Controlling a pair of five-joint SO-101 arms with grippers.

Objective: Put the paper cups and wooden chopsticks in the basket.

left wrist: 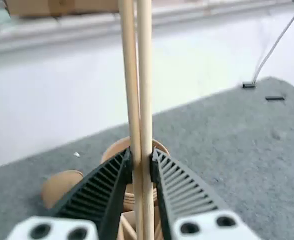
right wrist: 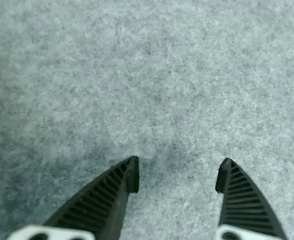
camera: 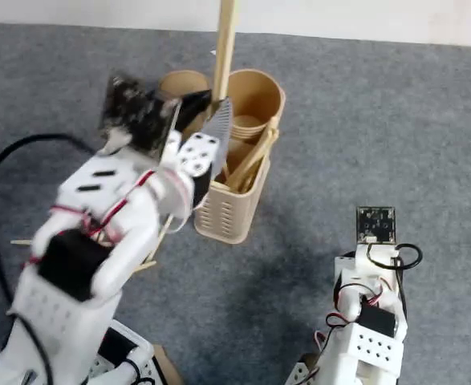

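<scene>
My left gripper (camera: 213, 120) is shut on a pair of wooden chopsticks (camera: 225, 48), holding them upright over the beige slotted basket (camera: 229, 210). In the left wrist view the chopsticks (left wrist: 139, 75) rise between the black fingers (left wrist: 102, 185), with my left gripper (left wrist: 140, 160) above the cups. A tall paper cup (camera: 257, 98) and more chopsticks (camera: 251, 159) stand inside the basket. Another paper cup (camera: 183, 87) shows just behind the gripper; it is outside the basket. My right gripper (right wrist: 177, 175) hangs open over bare carpet, near the right arm (camera: 371, 313) at the front right.
Grey carpet (camera: 379, 120) covers the table. A thin wooden stick (camera: 26, 241) lies on the carpet by the left arm's base. A black cable (camera: 2, 172) loops at the left. A white wall and a cable (left wrist: 277, 40) lie beyond the carpet's far edge.
</scene>
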